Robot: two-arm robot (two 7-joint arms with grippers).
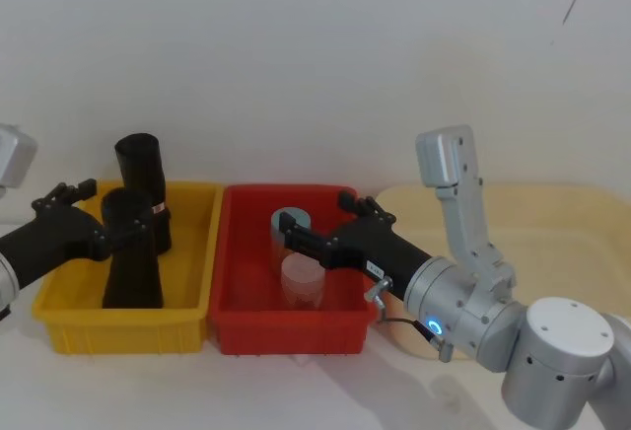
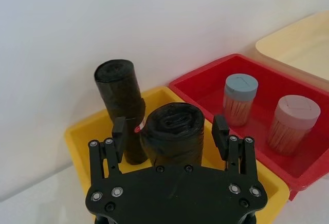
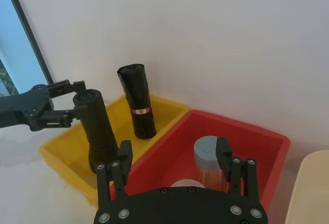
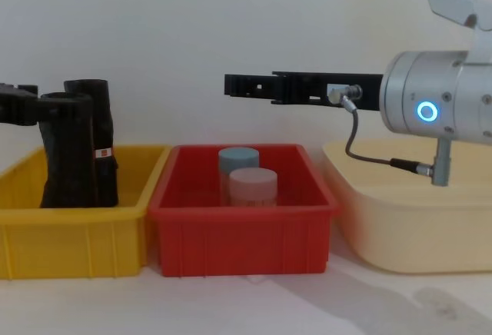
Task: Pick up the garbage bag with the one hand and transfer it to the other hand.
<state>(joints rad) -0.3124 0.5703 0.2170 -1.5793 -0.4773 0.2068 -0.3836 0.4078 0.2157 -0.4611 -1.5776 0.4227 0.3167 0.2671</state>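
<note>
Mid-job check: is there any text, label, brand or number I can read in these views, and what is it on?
Nothing is readable.
Slim roll: red-and-white label, print too small to read.
Right gripper: small white sticker, blurred.
Garbage bag, yellow bin, red bin, jars: no text visible.

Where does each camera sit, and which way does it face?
Head: high, facing forward and down on the yellow bin and red bin; left gripper and right gripper show.
Chest: low, facing forward, bins side-on; right gripper enters from the right.
Left wrist: behind the left gripper, looking along its open jaws at the bag.
Right wrist: behind the right gripper, facing over the red bin.
Shared: both wrist views show the bag between the left jaws.
</note>
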